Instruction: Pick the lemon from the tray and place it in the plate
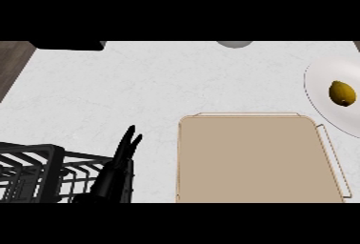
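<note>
On the white plate (322,78) at the right edge of the frame: the lemon (342,93), apart from the tan tray (253,162) at lower centre. At lower left, beside a black wire rack (35,171): left hand (115,175), fingers straight and close together, holding nothing. Beneath everything, pale tabletop (141,86).

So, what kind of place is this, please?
Most likely a kitchen counter. The signs are a pale marbled counter top, a black wire rack that looks like a dish rack, and a lemon lying on a white plate.
</note>
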Controlling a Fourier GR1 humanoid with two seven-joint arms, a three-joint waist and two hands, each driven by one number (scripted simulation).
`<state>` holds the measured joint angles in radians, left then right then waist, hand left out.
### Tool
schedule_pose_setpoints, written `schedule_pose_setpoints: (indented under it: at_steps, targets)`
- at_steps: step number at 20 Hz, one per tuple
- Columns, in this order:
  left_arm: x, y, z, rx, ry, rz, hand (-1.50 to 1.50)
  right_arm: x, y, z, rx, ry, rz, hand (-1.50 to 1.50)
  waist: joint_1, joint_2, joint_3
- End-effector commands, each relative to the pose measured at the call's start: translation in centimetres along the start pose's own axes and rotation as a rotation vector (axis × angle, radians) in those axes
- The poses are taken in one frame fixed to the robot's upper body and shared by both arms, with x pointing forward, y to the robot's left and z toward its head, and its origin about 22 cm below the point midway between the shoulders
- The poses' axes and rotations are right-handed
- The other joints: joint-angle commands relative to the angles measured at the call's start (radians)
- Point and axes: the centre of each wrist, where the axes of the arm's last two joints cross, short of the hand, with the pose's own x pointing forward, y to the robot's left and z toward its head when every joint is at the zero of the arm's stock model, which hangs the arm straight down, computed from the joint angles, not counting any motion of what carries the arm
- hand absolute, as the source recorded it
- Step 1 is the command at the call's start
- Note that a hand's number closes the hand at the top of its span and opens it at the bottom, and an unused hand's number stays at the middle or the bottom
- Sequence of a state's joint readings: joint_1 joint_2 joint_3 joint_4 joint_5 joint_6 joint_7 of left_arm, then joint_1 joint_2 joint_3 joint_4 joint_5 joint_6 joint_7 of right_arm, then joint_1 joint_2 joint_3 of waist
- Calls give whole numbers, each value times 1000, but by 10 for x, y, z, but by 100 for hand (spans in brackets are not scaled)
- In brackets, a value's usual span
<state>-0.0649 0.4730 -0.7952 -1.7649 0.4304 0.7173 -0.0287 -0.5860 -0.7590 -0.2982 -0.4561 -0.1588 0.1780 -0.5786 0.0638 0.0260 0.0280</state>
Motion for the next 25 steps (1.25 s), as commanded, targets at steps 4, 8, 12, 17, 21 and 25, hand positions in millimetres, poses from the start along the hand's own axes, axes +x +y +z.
schedule_pose_setpoints:
  at_steps: [4,8,12,17,21,25]
  targets:
    - [-23,30,-8,81,216,18,0,-1,-46,18,142,6,-126,-150,-31,17,-20]
    - [-20,32,-9,81,209,8,0,-2,-62,27,212,6,-133,-150,-27,22,-18]
    - [-24,34,1,90,227,26,0,-6,-83,48,273,26,-68,-150,-39,14,-18]
    - [-20,36,-6,116,205,24,0,-7,-94,58,300,30,-15,-150,-46,10,-17]
    - [-18,43,-5,105,222,32,0,-13,-96,68,293,29,13,-150,-51,9,-17]
    - [-16,40,-12,118,214,48,0,-19,-95,75,305,37,19,-150,-58,9,-17]
